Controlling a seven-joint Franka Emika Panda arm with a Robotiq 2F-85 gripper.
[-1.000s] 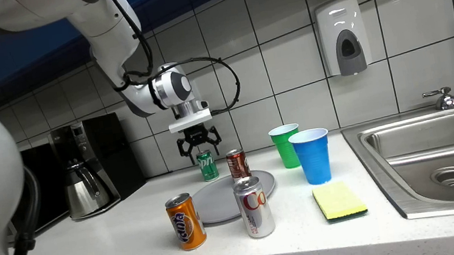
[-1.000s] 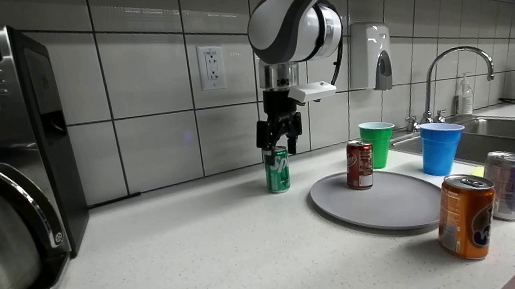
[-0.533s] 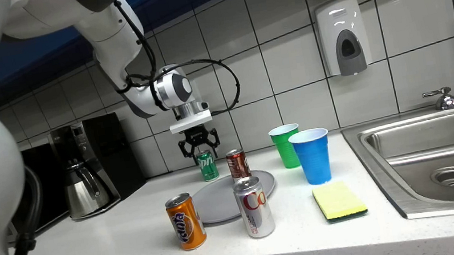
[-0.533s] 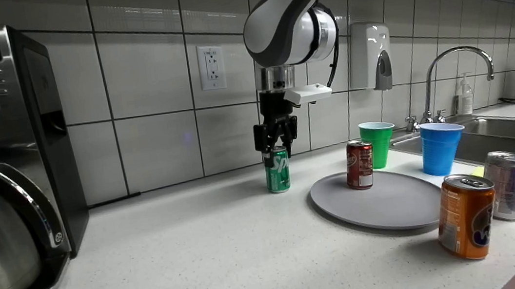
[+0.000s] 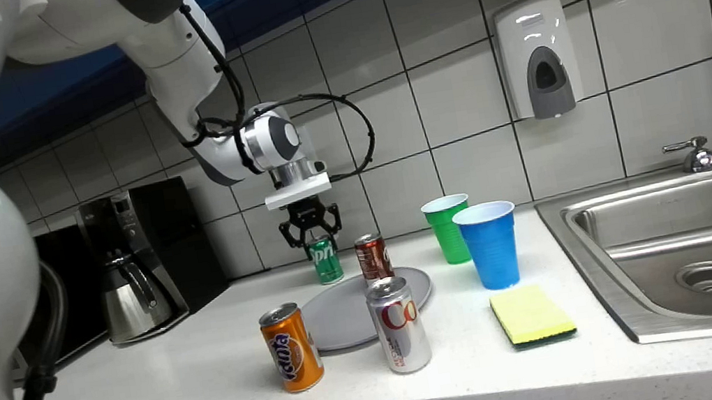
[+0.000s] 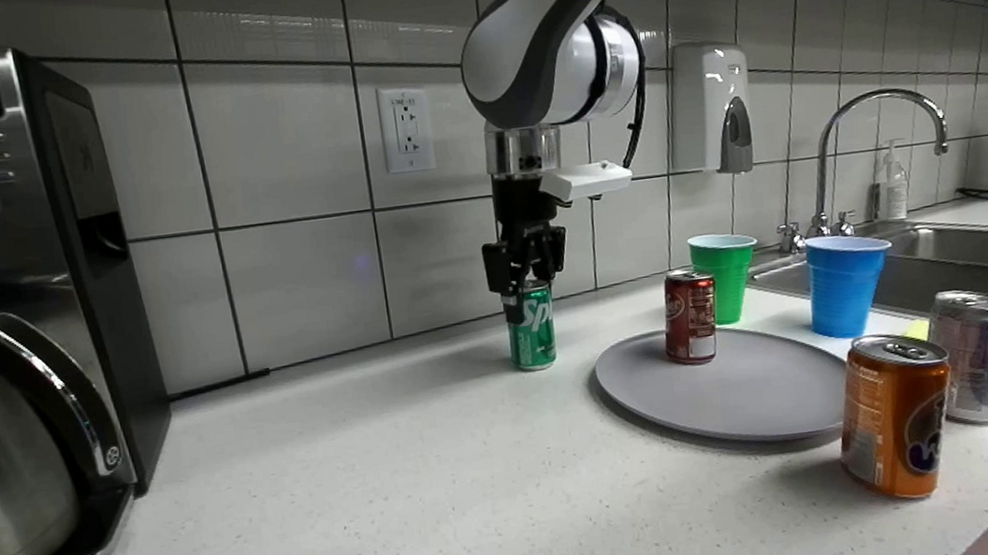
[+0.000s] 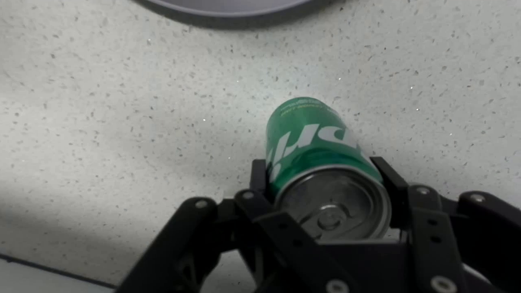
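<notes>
A green Sprite can (image 5: 327,266) stands upright on the counter near the tiled wall, also seen in an exterior view as the green can (image 6: 534,346). My gripper (image 6: 531,299) points down over it, with one finger on each side of its upper part. In the wrist view the can (image 7: 313,140) fills the gap, and both fingers (image 7: 259,177) lie against its sides, so the gripper is shut on it. Its base still rests on the counter. Beside it, a grey plate (image 6: 754,401) carries a dark red can (image 6: 690,315) at its edge nearest the wall.
An orange Fanta can (image 5: 292,351) and a silver can (image 5: 399,327) stand in front of the plate. Green (image 5: 449,235) and blue cups (image 5: 492,250), a yellow sponge (image 5: 533,315) and the sink (image 5: 595,291) lie to one side. A coffee maker (image 6: 14,280) stands opposite.
The fingers have drawn together from a wide stance onto the green can's sides. The gripper has shifted slightly and come down a little; the other objects have stayed put.
</notes>
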